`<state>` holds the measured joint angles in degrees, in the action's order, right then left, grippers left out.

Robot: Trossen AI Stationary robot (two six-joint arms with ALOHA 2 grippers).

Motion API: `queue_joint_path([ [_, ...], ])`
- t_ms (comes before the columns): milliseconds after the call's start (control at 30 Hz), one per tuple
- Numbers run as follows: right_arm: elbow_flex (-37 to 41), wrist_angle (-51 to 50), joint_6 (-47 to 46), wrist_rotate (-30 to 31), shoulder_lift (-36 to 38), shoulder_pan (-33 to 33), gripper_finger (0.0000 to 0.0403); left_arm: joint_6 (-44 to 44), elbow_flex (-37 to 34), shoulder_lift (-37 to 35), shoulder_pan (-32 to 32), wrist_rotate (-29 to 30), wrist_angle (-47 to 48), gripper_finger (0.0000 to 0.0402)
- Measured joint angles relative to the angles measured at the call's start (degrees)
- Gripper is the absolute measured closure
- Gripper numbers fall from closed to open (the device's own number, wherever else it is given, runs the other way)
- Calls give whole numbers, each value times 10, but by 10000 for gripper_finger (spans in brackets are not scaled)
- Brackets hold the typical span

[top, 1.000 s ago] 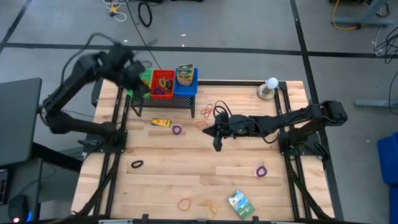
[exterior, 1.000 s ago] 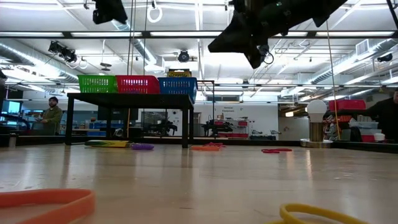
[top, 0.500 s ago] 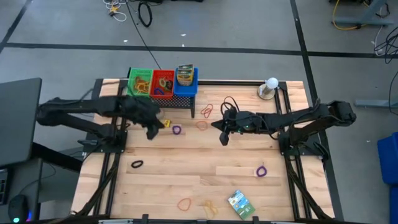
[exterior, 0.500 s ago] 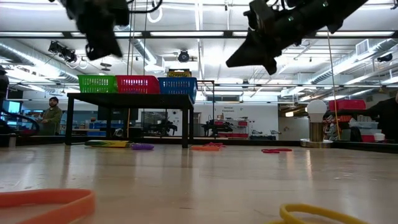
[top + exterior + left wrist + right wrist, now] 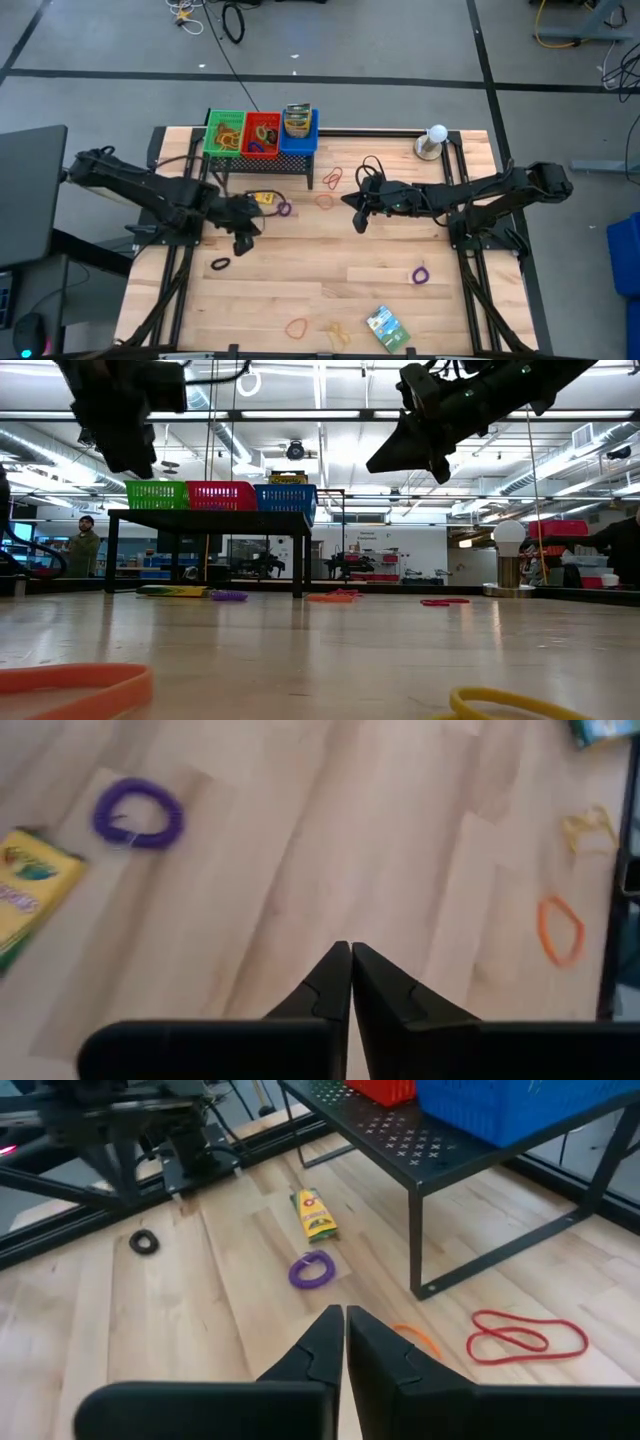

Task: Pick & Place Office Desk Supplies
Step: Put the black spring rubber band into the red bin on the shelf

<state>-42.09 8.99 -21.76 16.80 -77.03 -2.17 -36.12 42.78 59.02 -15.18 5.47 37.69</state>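
My left gripper hangs shut and empty above the bare wood, just near of a yellow-green crayon box and a purple band; both lie flat on the table and show in the left wrist view as the box and the band. My right gripper hovers shut and empty over the table's middle, its fingertips pointing toward the same purple band and crayon box. A black band lies near the left edge.
A black mesh rack at the far left carries green, red and blue baskets. Red bands and an orange band lie beside it. A purple band, a green packet, and orange and yellow bands lie toward the near edge. A white ball lamp stands at the far right.
My left arm has swung from over the green basket down and toward the table's near side, and now hangs low above the wood beside the crayon box. My right gripper has shifted a little toward the right and far side.
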Motion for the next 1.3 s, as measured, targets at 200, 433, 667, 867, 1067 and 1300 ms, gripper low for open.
queue_joint_path([
  [200, 0, -2, -1, 0, 0, 0, 368, -31, -2, -5, -120, 40, 2, 396],
  [433, 0, -7, -4, 0, 0, 0, 367, -243, -59, -10, -298, 83, 8, 395],
  [667, 0, -7, -3, 0, 0, 0, 367, -431, -107, 33, -403, 111, 26, 353],
  [867, 0, -7, -1, 0, 0, 2, 367, -485, -125, 92, -418, 91, 32, 318],
  [1067, 0, -7, 0, 0, 0, 2, 367, -485, -126, 134, -418, 95, 24, 308],
  [1300, 0, -7, 2, 0, 0, 2, 367, -483, -126, 169, -418, 95, 8, 309],
])
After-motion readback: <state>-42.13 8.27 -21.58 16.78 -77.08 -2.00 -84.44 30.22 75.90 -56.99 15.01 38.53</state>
